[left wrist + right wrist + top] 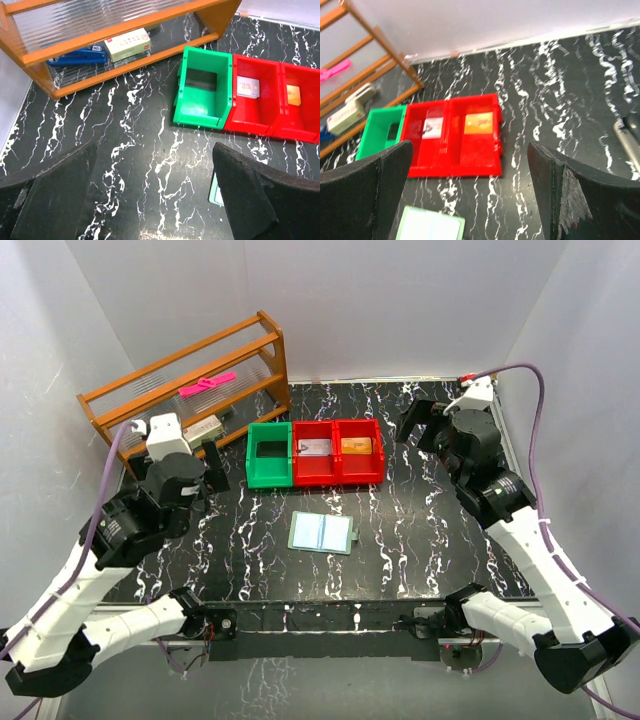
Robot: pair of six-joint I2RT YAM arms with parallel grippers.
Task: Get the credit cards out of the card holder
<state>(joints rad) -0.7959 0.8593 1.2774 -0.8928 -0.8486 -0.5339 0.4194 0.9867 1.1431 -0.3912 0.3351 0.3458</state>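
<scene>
Both left gripper (155,195) and right gripper (470,197) are spread wide, nothing held; card holder (322,533) is laid between them, long axis crosswise, left marginally nearer.

Open card holder (322,532) lies flat; credit cards (315,448) in red bins (340,476).

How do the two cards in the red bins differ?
The whitish card shows dark print; the orange card is orange. The whitish card sits in the middle red bin, beside the green bin; the orange card in the end red bin. Both are small rectangles, one per bin.
</scene>
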